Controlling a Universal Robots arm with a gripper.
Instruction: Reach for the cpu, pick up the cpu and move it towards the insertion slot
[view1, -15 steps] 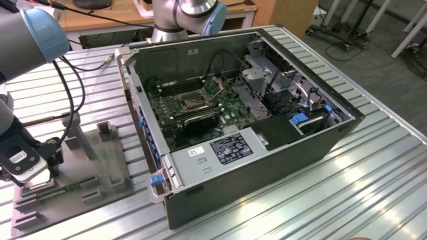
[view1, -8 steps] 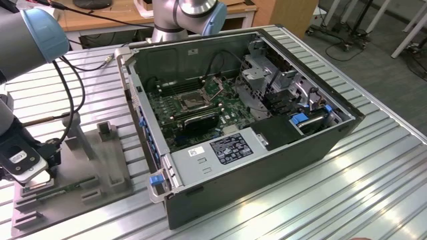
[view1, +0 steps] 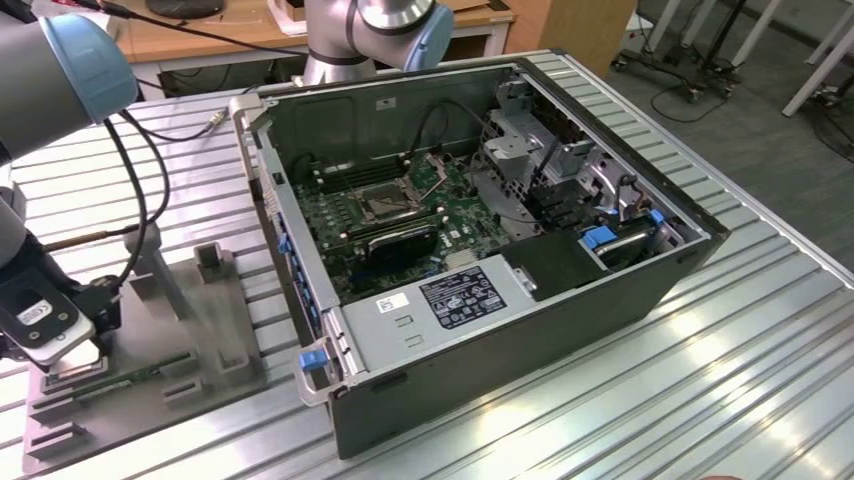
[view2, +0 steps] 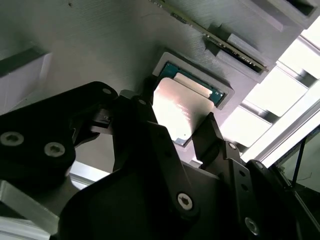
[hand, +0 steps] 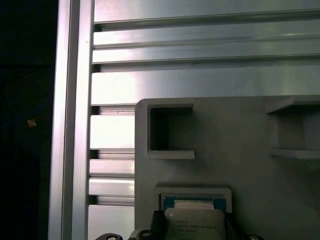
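Cpu (view2: 182, 100) sits in grey tray (view2: 100, 45) recess, gripper (view2: 178, 111) jaws spread either side, v. close to its edges. Risk: uneven closing could tip or jam it vs the recess wall, or thin edges slip out on lift.

The tabletop (view1: 747, 330) was ribbed aluminium profile with long parallel slats, and strong glare lay on them toward the exterior view's right. Beyond its far edge was a plain grey floor (view1: 761, 140). White stand legs (view1: 827, 50) stood at the exterior view's far right, probably on castors, hard to tell. A wooden desk (view1: 227, 45) stood behind the tabletop. In the first wrist view, the space past the edge rail (hand: 75, 125) was near black.
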